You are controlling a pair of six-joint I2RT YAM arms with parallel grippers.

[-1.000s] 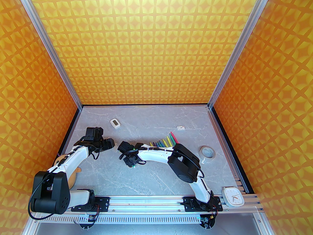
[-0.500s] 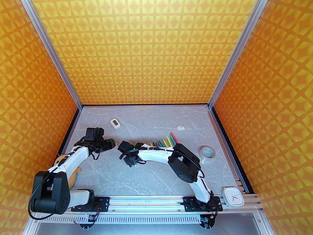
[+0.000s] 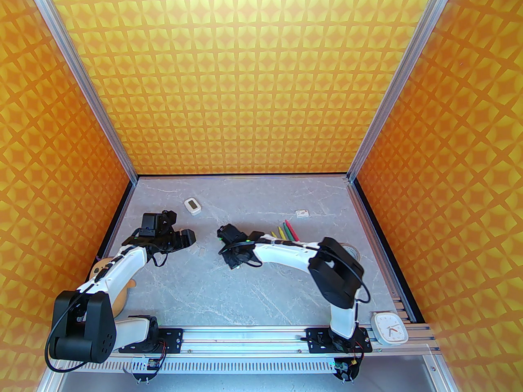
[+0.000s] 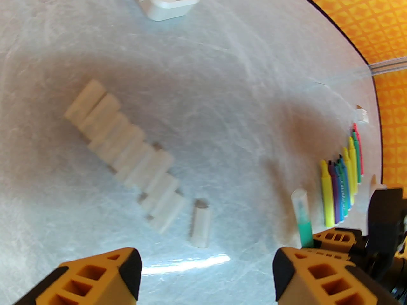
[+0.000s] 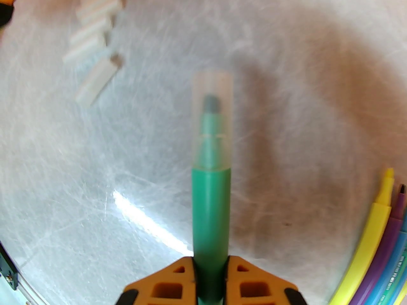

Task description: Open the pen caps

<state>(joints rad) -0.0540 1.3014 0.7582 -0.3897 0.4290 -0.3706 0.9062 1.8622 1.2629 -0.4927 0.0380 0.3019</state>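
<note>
The pen (image 5: 211,208) is green, its cap (image 5: 212,119) translucent whitish, the table (image 5: 302,75) grey-veined marble, the walls (image 3: 245,76) orange-yellow patterned.

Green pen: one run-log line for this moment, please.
right jaws: shut on green pen | its cap: on | left jaws: open, empty | loose caps: in row

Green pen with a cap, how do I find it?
On the grey table, find the right gripper. It pinches one green pen. The other pens lie bare in a row; this one wears a clear cap.
</note>
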